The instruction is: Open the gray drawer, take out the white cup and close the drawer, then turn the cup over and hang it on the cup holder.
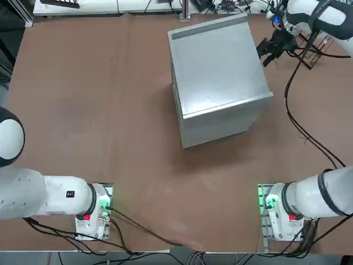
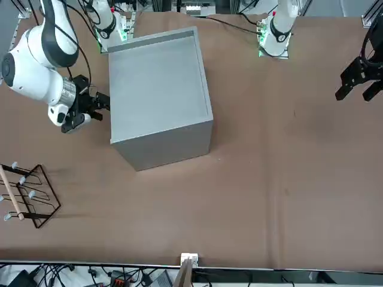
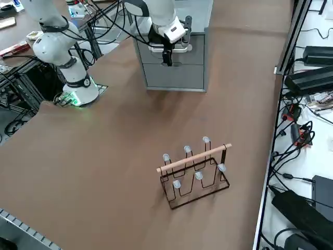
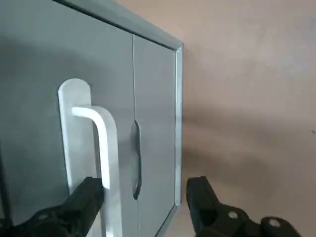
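My fingers [image 4: 143, 207] stand as wide as they go and hold nothing; they hang right in front of the cabinet's [image 1: 218, 72] face, one finger [image 4: 81, 200] just beside the pale handle [image 4: 94, 148] of the drawer [image 3: 174, 54], the other out past the cabinet's edge, so the bar is already between them. The drawer is shut, flush with the front panel, and the cup is nowhere to be seen; I take it to be inside. The handle looks like a stiff, smooth metal bar standing off the panel, so I judge it slippery and would straddle it at mid-length, close firmly, and pull straight out along the drawer's travel so the fingers do not slide off. The cabinet reads as heavy sheet metal and will probably stay put on the worktop [image 1: 110, 110], though a sticking drawer could drag it. The cup, being small, should be light but hard and smooth, best pinched across its rim. The holder [image 3: 195, 172] stands well apart from the cabinet, its rods thin and likely easy to tip.
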{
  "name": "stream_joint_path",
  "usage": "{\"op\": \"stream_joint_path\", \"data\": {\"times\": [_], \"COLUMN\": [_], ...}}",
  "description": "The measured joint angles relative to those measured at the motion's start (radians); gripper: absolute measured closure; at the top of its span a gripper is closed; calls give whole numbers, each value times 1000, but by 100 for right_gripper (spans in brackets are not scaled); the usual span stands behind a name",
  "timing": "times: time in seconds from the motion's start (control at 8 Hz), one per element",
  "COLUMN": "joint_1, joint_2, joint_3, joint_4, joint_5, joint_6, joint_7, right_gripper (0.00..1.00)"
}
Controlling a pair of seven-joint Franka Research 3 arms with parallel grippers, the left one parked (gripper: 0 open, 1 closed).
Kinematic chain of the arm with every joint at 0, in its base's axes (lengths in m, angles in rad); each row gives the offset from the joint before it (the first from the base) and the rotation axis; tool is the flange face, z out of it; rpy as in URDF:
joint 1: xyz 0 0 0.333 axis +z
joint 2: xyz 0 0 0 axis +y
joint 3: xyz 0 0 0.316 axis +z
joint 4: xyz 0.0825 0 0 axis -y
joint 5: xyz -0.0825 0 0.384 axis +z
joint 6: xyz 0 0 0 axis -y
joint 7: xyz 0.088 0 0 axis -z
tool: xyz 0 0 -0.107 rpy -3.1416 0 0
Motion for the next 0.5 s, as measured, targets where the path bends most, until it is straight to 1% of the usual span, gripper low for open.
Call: {"op": "stream_joint_path", "data": {"times": [0.25,0.5], "joint_1": [-10,-53], "joint_2": [2,3], "joint_3": [-1,-3], "joint_4": [0,0], "joint_5": [10,14], "joint_6": [-7,-17], "joint_7": [-6,-57], "right_gripper": [0,0]}}
